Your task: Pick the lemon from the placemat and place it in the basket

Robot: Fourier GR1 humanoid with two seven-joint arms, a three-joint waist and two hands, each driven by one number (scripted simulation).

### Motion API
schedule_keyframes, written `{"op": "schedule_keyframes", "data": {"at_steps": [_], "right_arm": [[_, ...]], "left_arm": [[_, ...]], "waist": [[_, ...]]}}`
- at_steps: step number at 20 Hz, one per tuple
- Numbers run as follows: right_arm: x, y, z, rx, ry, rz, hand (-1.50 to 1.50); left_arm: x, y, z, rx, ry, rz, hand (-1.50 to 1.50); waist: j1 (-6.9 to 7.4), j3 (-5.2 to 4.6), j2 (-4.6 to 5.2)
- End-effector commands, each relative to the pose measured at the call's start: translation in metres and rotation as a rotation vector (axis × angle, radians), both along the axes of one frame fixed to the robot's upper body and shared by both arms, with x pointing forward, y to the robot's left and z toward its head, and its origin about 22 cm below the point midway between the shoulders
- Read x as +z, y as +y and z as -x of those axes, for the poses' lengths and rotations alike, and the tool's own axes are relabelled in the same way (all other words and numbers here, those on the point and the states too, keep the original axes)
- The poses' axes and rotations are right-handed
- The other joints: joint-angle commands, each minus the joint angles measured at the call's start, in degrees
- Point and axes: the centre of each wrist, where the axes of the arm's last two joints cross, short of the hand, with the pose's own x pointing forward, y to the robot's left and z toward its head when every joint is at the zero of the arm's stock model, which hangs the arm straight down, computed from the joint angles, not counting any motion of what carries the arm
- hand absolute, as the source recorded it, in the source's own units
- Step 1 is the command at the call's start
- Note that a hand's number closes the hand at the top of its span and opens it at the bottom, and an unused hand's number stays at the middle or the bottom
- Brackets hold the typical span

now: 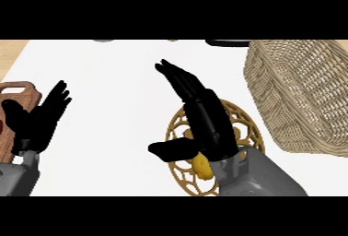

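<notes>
A round, gold openwork placemat [248, 124] lies on the white counter, low and right of centre. On it sits the yellow lemon [201, 167], mostly hidden under my right hand [207, 120]. That hand hovers over the placemat with fingers straight, pointing up and left, thumb spread out to the left. Nothing is held in it. The woven wicker basket [302, 92] stands to the right of the placemat, reaching the view's right edge. My left hand [39, 120] rests open at the left edge, fingers up.
A brown wooden board [15, 94] lies at the far left, partly behind my left hand. Dark objects [228, 43] show at the counter's far edge. White countertop [115, 83] stretches between the two hands.
</notes>
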Motion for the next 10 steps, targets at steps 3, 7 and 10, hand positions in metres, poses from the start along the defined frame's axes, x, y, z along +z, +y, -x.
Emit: {"op": "schedule_keyframes", "data": {"at_steps": [3,7,10], "right_arm": [[0.034,-0.012,-0.025,-0.293,0.104,0.431,-1.50],[0.089,-0.021,-0.021,-0.437,0.180,0.529,-1.50],[0.116,-0.016,-0.011,-0.404,0.262,0.584,-1.50]], "left_arm": [[-0.010,0.005,0.006,0.034,0.018,-0.003,0.00],[-0.005,0.011,0.005,0.032,0.009,0.002,0.00],[0.000,0.005,-0.003,0.023,0.010,0.002,0.00]], "waist": [[-1.55,-0.33,-1.00],[-1.75,0.01,-0.73],[-1.65,0.13,-0.29]]}}
